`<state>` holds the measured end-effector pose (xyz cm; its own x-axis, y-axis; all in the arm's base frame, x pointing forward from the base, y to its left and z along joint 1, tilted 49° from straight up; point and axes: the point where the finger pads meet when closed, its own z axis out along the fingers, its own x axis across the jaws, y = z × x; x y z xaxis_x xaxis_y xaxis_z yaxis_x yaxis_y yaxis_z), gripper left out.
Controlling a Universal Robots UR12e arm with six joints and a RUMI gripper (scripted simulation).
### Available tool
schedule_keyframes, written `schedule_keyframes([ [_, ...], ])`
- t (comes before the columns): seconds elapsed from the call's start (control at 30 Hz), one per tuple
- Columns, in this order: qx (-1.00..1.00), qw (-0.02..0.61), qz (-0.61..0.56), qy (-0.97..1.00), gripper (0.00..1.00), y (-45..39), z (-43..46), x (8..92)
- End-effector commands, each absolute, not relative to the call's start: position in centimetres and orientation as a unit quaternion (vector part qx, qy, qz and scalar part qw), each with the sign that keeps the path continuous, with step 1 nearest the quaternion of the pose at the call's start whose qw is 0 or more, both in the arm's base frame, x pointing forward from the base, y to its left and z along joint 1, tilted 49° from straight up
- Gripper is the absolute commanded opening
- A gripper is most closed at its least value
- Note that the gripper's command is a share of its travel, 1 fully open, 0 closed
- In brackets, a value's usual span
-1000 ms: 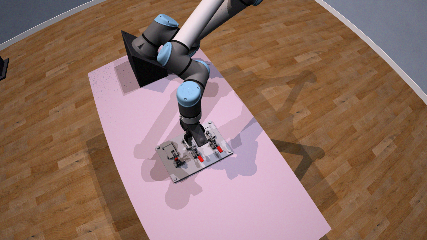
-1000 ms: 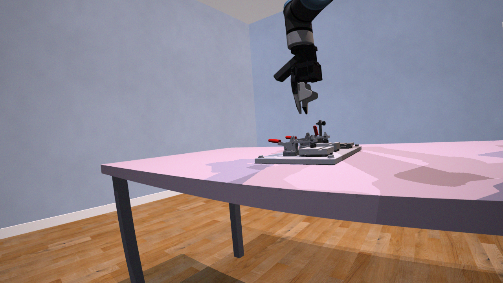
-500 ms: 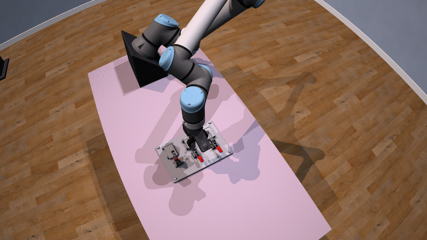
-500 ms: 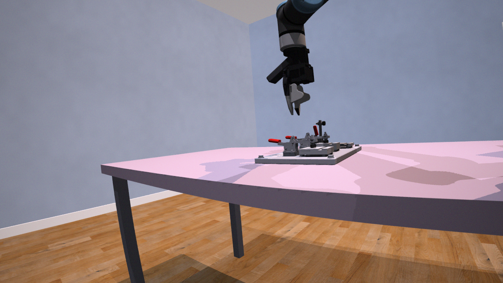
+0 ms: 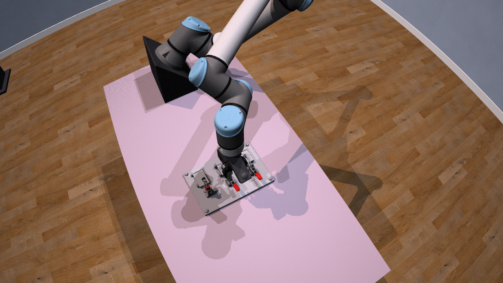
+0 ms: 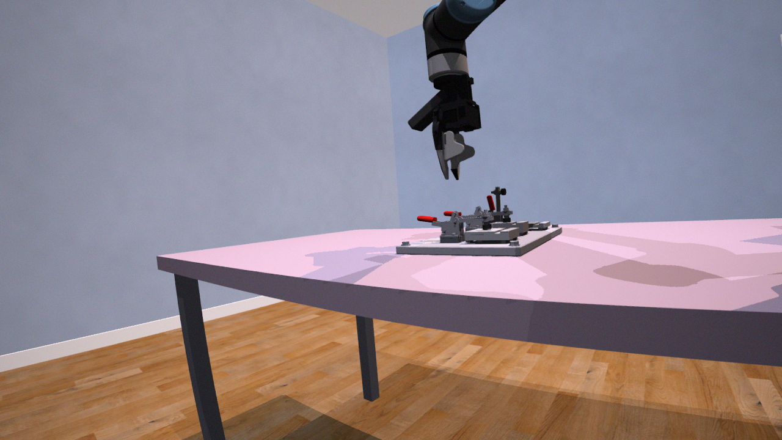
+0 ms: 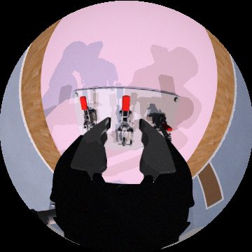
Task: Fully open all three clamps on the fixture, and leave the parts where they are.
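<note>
A grey fixture plate (image 5: 218, 204) (image 6: 459, 250) (image 7: 105, 94) lies on the pink table and carries three toggle clamps with red handles. The middle clamp (image 5: 235, 187) (image 6: 451, 213) (image 7: 126, 102) and the outer clamp (image 5: 258, 175) (image 6: 426, 219) (image 7: 83, 103) have their handles lying flat. The third clamp (image 5: 207, 188) (image 6: 490, 203) (image 7: 167, 127) has its handle raised. Flat grey parts (image 6: 492, 234) sit on the plate. My gripper (image 6: 451, 176) (image 7: 124, 119) hangs a little above the fixture, over the middle clamp. Its fingers stand apart with nothing between them.
The pink table (image 5: 281, 228) (image 6: 601, 284) stands on a wooden floor. My arm's black base mount (image 5: 168, 82) sits at the table's far end. My arm reaches over the table and hides part of the fixture in the overhead view.
</note>
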<state>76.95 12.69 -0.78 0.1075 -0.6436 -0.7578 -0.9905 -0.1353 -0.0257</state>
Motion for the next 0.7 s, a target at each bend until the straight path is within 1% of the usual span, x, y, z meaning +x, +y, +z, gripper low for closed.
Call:
schedule_keyframes([
  [0.0,-0.688,0.283,0.307,0.593,0.28,12.8,-0.8,77.0],
  [0.67,-0.687,0.282,0.309,0.594,0.28,16.4,-3.9,76.4],
])
